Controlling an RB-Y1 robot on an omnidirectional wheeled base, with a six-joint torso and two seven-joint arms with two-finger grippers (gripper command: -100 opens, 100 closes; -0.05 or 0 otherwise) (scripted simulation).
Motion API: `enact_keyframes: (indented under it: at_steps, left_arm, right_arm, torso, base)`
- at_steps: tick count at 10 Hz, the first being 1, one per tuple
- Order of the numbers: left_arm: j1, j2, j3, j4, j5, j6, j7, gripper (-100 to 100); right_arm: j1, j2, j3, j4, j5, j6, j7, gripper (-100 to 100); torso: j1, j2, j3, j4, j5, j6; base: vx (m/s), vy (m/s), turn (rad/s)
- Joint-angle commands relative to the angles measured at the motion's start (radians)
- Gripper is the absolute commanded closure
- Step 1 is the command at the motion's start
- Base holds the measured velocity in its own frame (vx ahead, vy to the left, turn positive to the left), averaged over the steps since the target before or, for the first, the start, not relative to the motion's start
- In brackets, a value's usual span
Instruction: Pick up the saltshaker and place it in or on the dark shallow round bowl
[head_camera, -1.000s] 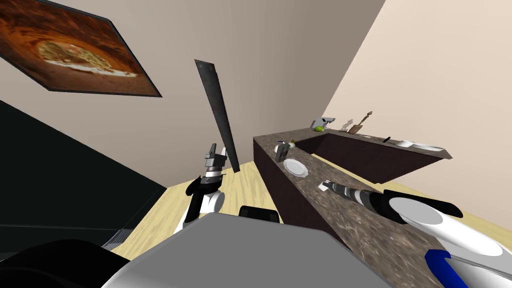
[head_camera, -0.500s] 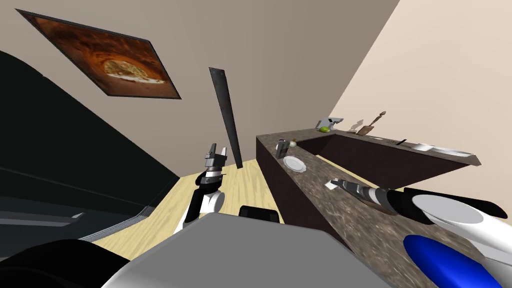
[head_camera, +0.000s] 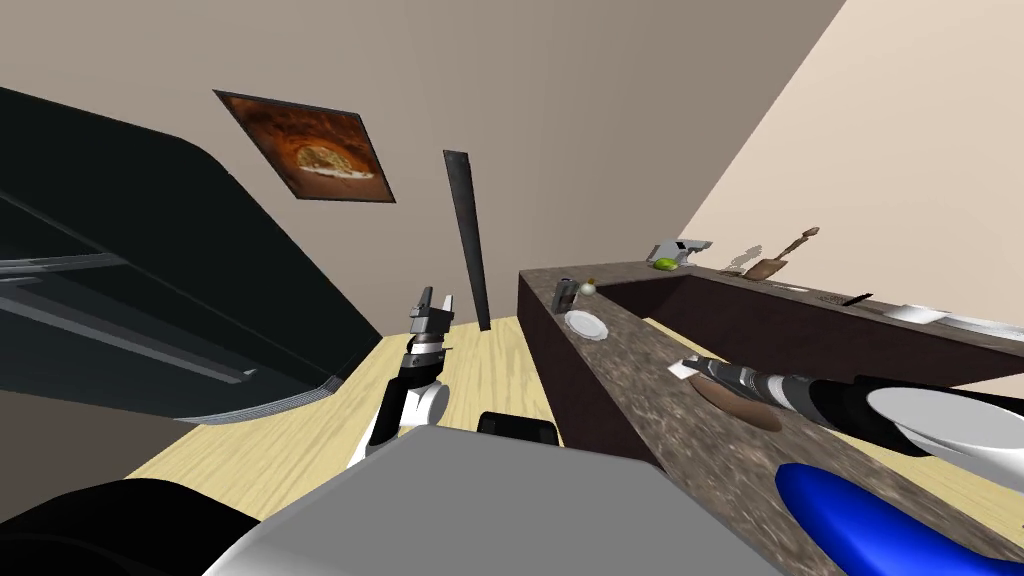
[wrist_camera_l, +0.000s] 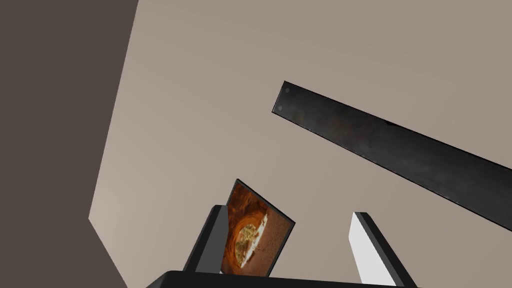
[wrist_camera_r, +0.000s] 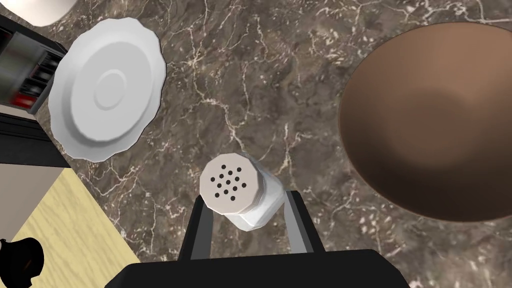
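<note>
Brown-veined dark marble is spreading across the counter (wrist_camera_r: 240, 90). The right gripper (wrist_camera_r: 245, 201), with its arm stretching low along the counter, is clenching a white faceted saltshaker (wrist_camera_r: 235, 192) with a hole-pierced top. The shaker is just beside the smooth brown shallow bowl (wrist_camera_r: 435, 120). Bare marble is separating it from a scalloped white plate (wrist_camera_r: 107, 90) near the counter's floor-side edge. The left gripper (head_camera: 433, 302) is pointing upward, fingers spread.

My right arm reaches forward, right gripper (wrist_camera_r: 247, 200) pinching the saltshaker (wrist_camera_r: 231, 186) between both fingers; my left arm stands raised, left gripper (wrist_camera_l: 288, 212) pointing up, fingers parted
</note>
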Motion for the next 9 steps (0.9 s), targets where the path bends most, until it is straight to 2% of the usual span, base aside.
enact_keyframes:
  at_steps: [1,6,8,9]
  left_arm:
    - [0.0,0.0,0.0,0.0,0.0,0.0,0.0,0]
    - [0.0,0.0,0.0,0.0,0.0,0.0,0.0,0]
    - [0.0,0.0,0.0,0.0,0.0,0.0,0.0,0]
    - [0.0,0.0,0.0,0.0,0.0,0.0,0.0,0]
  right_arm:
    - [0.001,-0.011,-0.02,0.029,0.009,-0.006,0.015,100]
    - [-0.006,-0.05,-0.089,0.122,0.078,-0.032,0.036,100]
    - [-0.003,-0.047,-0.09,0.116,0.078,-0.032,0.034,100]
    - [-0.003,-0.049,-0.092,0.119,0.08,-0.033,0.037,-100]
  torso:
    - [0.0,0.0,0.0,0.0,0.0,0.0]
    - [0.0,-0.001,-0.001,0.0,0.0,-0.001]
    - [0.001,-0.003,-0.002,-0.001,0.0,0.001]
    - [0.006,-0.006,-0.004,-0.002,0.0,0.0]
  base:
    - [-0.097,-0.164,0.143]
    - [-0.127,-0.161,0.223]
    - [-0.057,-0.102,0.047]
    - [-0.008,-0.014,-0.003]
